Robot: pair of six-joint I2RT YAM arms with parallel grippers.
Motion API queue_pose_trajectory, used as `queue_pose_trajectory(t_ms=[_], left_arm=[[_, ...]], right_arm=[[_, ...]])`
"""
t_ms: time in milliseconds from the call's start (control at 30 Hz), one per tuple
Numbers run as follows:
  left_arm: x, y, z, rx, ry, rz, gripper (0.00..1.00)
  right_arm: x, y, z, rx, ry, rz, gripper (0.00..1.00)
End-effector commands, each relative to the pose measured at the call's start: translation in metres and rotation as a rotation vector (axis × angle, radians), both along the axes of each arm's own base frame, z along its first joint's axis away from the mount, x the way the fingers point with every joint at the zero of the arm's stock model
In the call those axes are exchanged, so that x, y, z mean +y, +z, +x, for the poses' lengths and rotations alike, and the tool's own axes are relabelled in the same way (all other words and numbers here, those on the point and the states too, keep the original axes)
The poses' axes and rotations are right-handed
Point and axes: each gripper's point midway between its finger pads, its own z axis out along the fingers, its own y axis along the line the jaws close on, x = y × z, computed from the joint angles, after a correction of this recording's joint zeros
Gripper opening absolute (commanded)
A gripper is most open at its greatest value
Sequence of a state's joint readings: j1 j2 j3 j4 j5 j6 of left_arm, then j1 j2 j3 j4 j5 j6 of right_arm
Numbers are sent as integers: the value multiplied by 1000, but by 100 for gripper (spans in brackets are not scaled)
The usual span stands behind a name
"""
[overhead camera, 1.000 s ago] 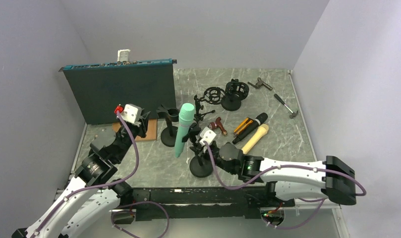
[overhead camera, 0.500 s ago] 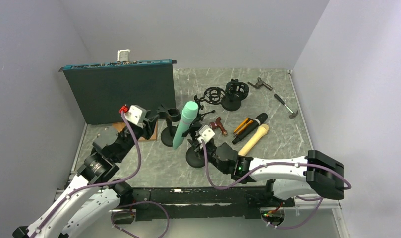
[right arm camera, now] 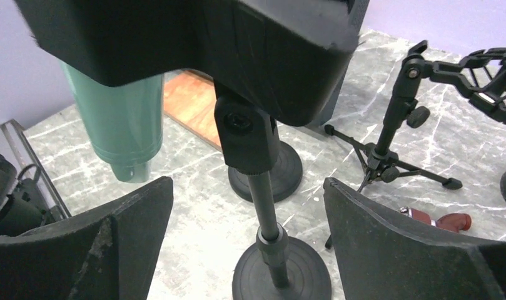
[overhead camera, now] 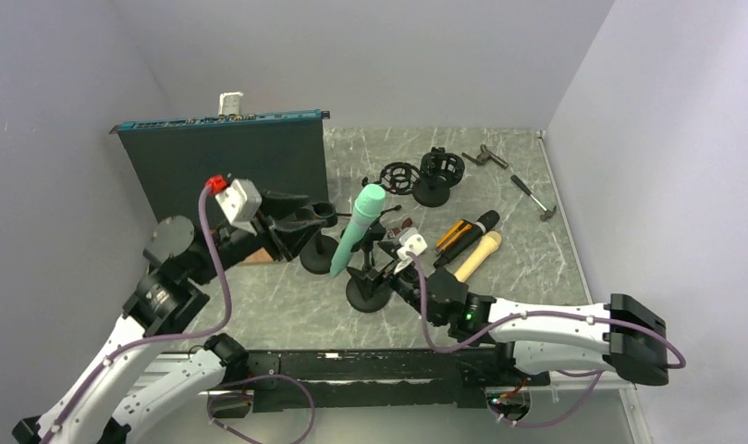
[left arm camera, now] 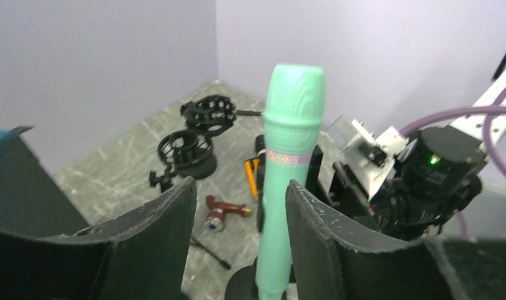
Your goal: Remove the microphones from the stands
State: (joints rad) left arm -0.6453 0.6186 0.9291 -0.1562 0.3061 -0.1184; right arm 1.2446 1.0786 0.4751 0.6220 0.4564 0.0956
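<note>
Where the green microphone (overhead camera: pixel 359 229) was: it leaned in the clip of the black stand (overhead camera: pixel 368 294), middle of the top view, fat end toward the upper right.
My left gripper (left arm camera: pixel 241 187): wide apart; the microphone stood in the gap ahead, and I could not tell if a finger touched it.
My right gripper (right arm camera: pixel 247 184): wide apart, one finger on each side of the stand's thin pole, not touching it.
Near by: a yellow microphone (overhead camera: pixel 474 259) lay on the table (overhead camera: pixel 536 268), right of the stand.

The microphone (overhead camera: pixel 359 228) leans against the stand (overhead camera: pixel 368 294) mid-bench (overhead camera: pixel 536 264), with a panel (overhead camera: pixel 231 176) behind-left and two other microphones (overhead camera: pixel 477 256) lying right.
</note>
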Motion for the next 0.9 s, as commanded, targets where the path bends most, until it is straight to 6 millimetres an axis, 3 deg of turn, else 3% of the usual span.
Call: queue_pose_trajectory(t_ms=[0, 133, 333, 567, 667, 733, 767, 867], left_arm=[[-30, 19, -1, 111, -135, -8, 59], [-52, 23, 6, 102, -121, 36, 60], [-76, 12, 21, 66, -46, 130, 61], [-94, 0, 41, 76, -14, 174, 62], [-104, 0, 34, 44, -89, 199, 44], [-107, 1, 27, -2, -145, 234, 5], [-107, 1, 22, -18, -169, 248, 0], [-107, -1, 2, -109, -283, 287, 0]], right_arm=[[-17, 11, -5, 40, -21, 44, 93], [-41, 14, -12, 55, -30, 82, 99], [-65, 23, -27, 41, 47, 108, 100], [-75, 19, -6, 154, 98, 60, 100], [-69, 25, -3, 162, 189, 67, 100], [-61, 35, -7, 140, 278, 83, 99], [-58, 42, -10, 111, 325, 89, 99], [-48, 60, -22, 11, 446, 105, 99]])
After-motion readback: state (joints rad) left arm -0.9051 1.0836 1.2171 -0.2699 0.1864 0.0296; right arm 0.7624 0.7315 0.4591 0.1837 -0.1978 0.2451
